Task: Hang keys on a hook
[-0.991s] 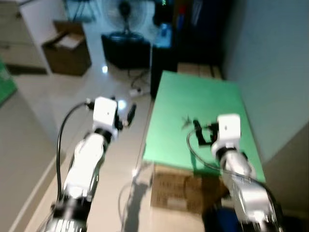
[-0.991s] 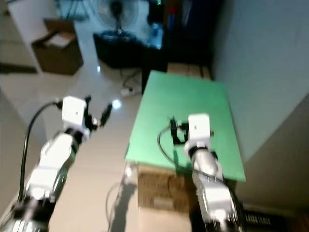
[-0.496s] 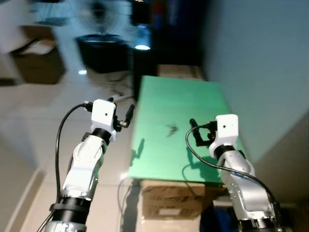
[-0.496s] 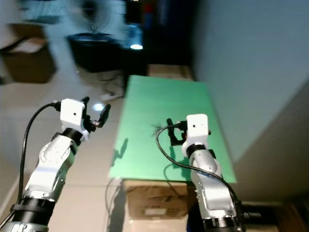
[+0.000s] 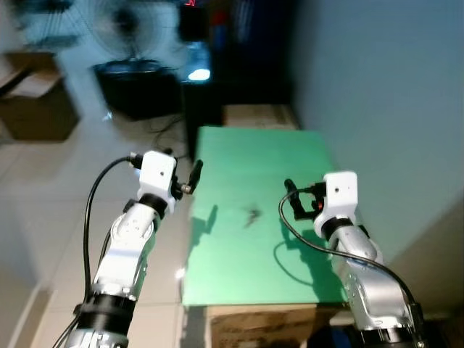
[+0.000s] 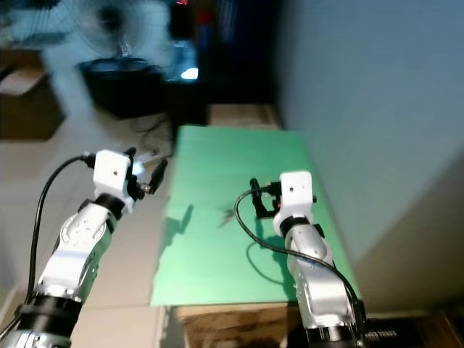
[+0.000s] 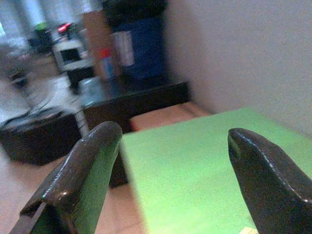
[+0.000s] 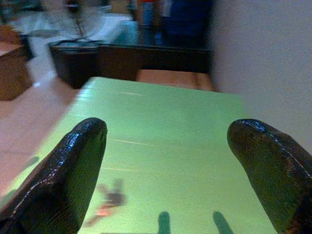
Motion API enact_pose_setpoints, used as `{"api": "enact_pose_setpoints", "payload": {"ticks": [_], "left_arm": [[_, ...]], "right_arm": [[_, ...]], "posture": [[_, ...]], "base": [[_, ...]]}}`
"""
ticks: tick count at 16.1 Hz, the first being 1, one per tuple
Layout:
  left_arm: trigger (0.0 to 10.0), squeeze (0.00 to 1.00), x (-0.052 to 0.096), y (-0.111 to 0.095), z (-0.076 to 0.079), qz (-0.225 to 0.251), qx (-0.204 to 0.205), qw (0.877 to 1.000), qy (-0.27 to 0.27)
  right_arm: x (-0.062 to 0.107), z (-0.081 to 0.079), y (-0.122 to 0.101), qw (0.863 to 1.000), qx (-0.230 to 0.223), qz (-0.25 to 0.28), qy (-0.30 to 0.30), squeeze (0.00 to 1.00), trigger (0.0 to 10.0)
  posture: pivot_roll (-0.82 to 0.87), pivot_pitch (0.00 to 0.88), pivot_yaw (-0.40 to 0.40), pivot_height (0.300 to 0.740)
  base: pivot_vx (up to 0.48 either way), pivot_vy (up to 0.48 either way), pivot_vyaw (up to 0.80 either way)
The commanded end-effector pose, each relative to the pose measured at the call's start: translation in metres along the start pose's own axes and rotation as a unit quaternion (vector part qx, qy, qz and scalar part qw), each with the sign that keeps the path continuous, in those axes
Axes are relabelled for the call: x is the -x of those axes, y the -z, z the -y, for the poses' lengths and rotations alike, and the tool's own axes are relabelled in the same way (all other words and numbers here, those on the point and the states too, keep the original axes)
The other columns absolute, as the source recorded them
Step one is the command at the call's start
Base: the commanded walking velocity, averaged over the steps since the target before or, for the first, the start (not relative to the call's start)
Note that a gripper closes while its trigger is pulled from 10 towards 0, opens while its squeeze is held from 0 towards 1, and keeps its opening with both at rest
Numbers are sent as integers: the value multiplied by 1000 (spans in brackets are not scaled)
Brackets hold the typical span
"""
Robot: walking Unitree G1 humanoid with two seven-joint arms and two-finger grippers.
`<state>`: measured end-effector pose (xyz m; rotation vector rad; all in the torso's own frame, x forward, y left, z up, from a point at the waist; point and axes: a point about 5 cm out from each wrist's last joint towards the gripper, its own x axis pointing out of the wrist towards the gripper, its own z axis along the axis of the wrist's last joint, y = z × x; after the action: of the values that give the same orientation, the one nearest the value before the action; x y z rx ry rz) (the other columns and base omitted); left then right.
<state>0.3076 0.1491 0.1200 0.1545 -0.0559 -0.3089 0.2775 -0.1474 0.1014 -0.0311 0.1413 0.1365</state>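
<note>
Open green table (image 5: 268, 261) ahead, flat and bare but for the small dark keys (image 5: 252, 214) near its middle. Plain wall (image 5: 384, 109) close along the table's 3 o'clock edge, blocking any sideways sweep there. Left hand (image 5: 190, 176) raised, fingers spread, at the table's 9 o'clock edge, with open tiled floor (image 5: 65, 188) beyond. Right hand (image 5: 291, 199) over the table, fingers wide apart, the keys at its 9 o'clock with free surface between. At 12 o'clock, past the table's far edge, a brown box (image 5: 259, 116), dark cabinet (image 5: 203, 101) and blurred fan (image 5: 119, 29). Cardboard box (image 5: 32, 109) at 10 o'clock, well apart.
</note>
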Motion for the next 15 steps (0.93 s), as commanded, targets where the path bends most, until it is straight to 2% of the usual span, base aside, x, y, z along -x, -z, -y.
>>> {"api": "enact_pose_setpoints", "payload": {"ticks": [1,5,7,10,11,12,15], "left_arm": [[10000,0,-4,-4,9,8,-2,1000,18],[10000,0,-4,-4,7,4,-3,1000,13],[10000,0,0,-2,-2,-11,-6,1000,-6],[10000,0,4,-1,-4,-25,-29,999,-6],[10000,0,6,-2,-2,-28,-36,999,1],[10000,0,9,-2,1,-35,-41,998,13],[10000,0,13,-3,8,-45,-54,996,48]], "right_arm": [[1,7,-1,1000,5,-4,9,0,10000],[1,2,5,999,7,-30,-28,0,10000],[-6,-7,13,993,21,-70,-91,0,10000],[-14,-17,23,981,40,-115,-152,0,10000],[-21,-20,26,977,39,-129,-167,1000,10000],[-32,-21,33,971,41,-152,-178,1000,10000],[-49,-14,35,968,48,-174,-174,1000,10000]], "posture": [[-100,0,-11,740],[-95,0,-11,740],[-72,0,-19,740],[-59,0,-25,740],[-44,33,-25,740],[-33,65,-18,740],[-19,125,12,740]], "base": [[364,0,0],[348,0,0],[0,0,0],[0,0,0],[0,0,0],[0,0,0],[0,0,0]]}}
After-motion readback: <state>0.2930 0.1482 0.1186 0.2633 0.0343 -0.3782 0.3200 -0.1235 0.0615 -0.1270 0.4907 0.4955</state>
